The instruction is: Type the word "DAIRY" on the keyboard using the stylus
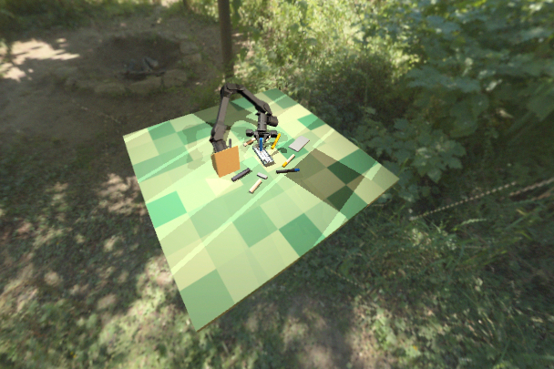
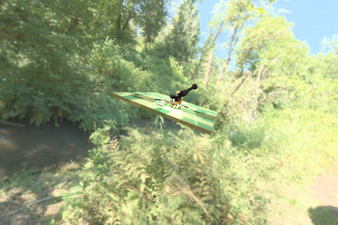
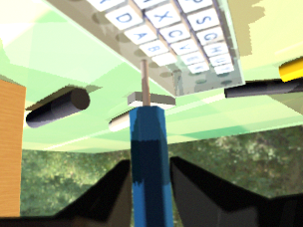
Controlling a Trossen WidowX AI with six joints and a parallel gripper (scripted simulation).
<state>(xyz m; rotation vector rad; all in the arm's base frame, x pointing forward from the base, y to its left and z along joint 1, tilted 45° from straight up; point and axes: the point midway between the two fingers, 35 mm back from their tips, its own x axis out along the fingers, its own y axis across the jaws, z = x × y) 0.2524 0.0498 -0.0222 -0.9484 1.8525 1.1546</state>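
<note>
My gripper is shut on the blue stylus, which points down at the keyboard. The white-keyed keyboard lies below, in a pale, see-through case. In the wrist view the stylus's thin tip appears just below the B key, over the near edge of the case. The A and D keys are up and left of B; several other lettered keys show to the right. I cannot tell whether the tip touches anything. In the exterior view the arm hides most of the keyboard.
An orange block stands near the arm's base. A dark cylinder, a small grey block and a cream cylinder lie nearby. A black-and-blue pen, a yellow stick and a grey slab lie opposite.
</note>
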